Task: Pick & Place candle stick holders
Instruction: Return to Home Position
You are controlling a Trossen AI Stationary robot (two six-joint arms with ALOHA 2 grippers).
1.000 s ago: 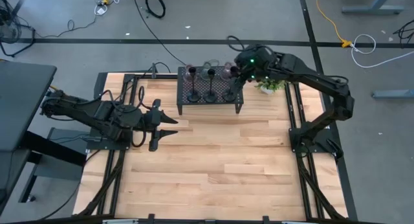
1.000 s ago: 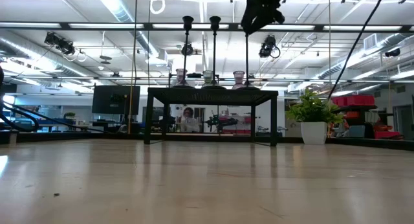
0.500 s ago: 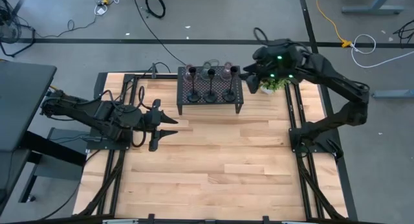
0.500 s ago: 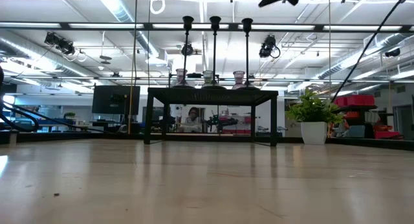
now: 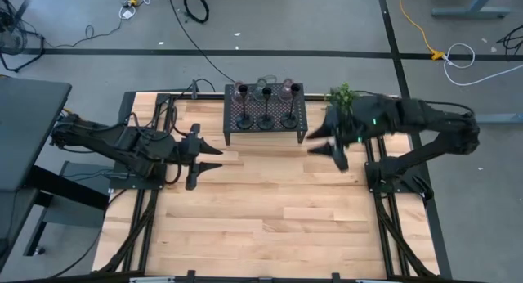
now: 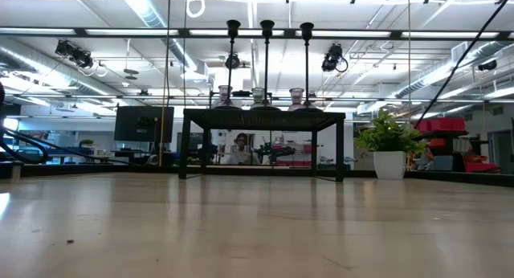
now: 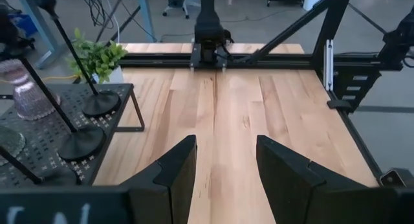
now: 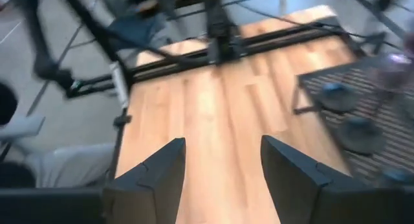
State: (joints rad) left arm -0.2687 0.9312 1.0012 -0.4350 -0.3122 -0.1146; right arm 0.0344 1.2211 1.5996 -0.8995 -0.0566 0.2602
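Three slim black candle stick holders stand upright by their round bases on the black mesh rack. Their stems also show in the low view. Three small tinted-glass holders stand in a row on the rack behind them and also show in the low view. My right gripper is open and empty, in the air just off the rack's near right corner. My left gripper is open and empty, left of the rack and nearer the front. Neither gripper shows in the low view.
A small green plant in a white pot stands right of the rack, also in the low view. Black frame rails run along the table's left and right sides. Bare wood lies in front of the rack.
My right gripper has left the top of the right black stem, gone toward the table's right edge past the plant, then toward the near edge, turning to face left. It has risen out of the low view. The stem stays upright on the rack.
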